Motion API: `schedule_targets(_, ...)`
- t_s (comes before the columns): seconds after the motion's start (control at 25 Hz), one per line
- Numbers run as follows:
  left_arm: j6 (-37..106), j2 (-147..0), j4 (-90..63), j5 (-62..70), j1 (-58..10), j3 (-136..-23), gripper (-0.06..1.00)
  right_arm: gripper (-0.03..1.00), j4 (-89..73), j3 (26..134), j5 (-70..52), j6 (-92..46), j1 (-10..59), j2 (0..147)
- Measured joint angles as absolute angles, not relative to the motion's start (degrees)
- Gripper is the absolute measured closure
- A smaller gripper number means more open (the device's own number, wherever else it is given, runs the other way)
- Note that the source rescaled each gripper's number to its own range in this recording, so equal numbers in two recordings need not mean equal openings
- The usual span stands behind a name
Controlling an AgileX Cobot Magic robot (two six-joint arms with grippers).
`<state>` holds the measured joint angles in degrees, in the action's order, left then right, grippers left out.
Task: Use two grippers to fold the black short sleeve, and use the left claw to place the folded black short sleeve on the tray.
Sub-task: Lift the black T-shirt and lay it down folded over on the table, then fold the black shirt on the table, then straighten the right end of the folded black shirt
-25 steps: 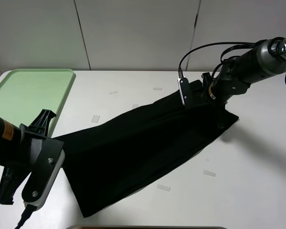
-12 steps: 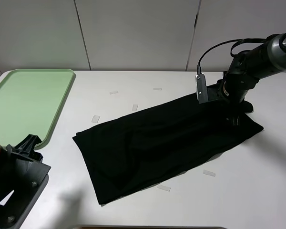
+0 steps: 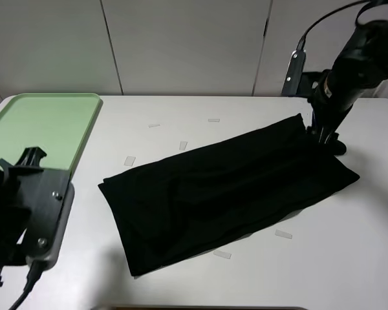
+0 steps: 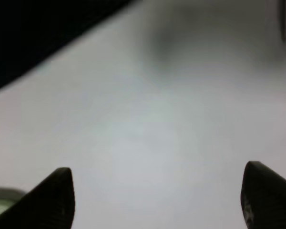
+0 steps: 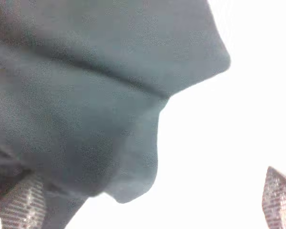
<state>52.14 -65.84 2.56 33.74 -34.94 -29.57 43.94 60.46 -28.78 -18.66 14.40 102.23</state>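
Across the middle of the white table [image 3: 181, 110] the black short sleeve [image 3: 226, 190] lies flat as a long folded band. In the high view it slants from about 7 o'clock up to 2 o'clock (soft creases run along its length). It rests wholly on the table and not on the tray [image 3: 26, 123], which sits at 10 o'clock. The shirt's 8 o'clock corner lies near the tray's nearest corner but apart from it.

At 8 o'clock the left claw [image 4: 159, 200] hangs off the shirt's low end, clear of the cloth. Its wrist view shows the two dark fingertips [image 4: 62, 195] spread wide with only bare table between them. The black fabric is just a dark wedge at the far corner of that view.

At 2 o'clock the right gripper [image 5: 151, 202] stands over the shirt's high end, right at its far corner. Its wrist view shows the ribbed fingertips [image 5: 24, 205] set far apart, gripping nothing. A folded, rounded edge of the shirt lies on the table beneath them, beside white tabletop.

Small pale tape marks [image 3: 283, 234] dot the table around the garment, some toward 12 o'clock and others toward 5 o'clock.
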Motion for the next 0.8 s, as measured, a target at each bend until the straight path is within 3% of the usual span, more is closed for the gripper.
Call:
schedule_targets(0.28,44.92,-55.37,2.20,38.34,-34.94,-38.32,0.25,-0.03,34.86,60.46,-26.24,-18.24,14.40,89.47)
schedule_targets(0.6,23.74,-41.26,-2.03,37.20,-34.94,-48.33,0.25,-0.03,20.78,60.46,-23.22,-18.04,14.40,72.77)
schedule_targets(0.8,21.30,-33.44,-6.80,37.92,-34.94,-53.25,0.25,-0.03,10.72,60.46,-22.66,-18.04,14.40,61.56)
